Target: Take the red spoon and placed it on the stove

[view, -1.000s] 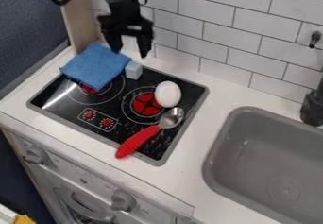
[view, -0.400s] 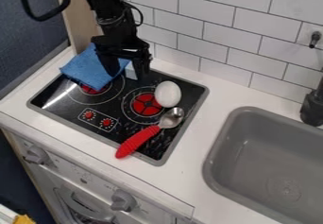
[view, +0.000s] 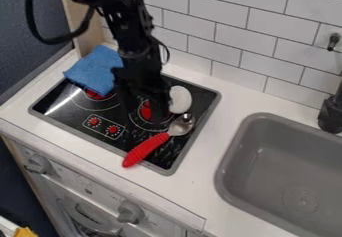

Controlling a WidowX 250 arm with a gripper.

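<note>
Ok, stove (view: 59, 112) has the spoon (view: 145, 149) on its right part, bowl just beside the egg (view: 180, 100), red handle slanting down over the front rim, plus the blue cloth (view: 95, 67) at the back left corner, partly over the rim. Gripper (view: 144, 115) points down over the stove, left of egg and spoon bowl, fingers spread with a gap between them, nothing grasped. Sink (view: 262, 117) on the right, drain (view: 301, 201) in its floor, strip of white counter (view: 204, 181) between its rim and the stove edge, tile wall (view: 267, 31) behind.
</note>
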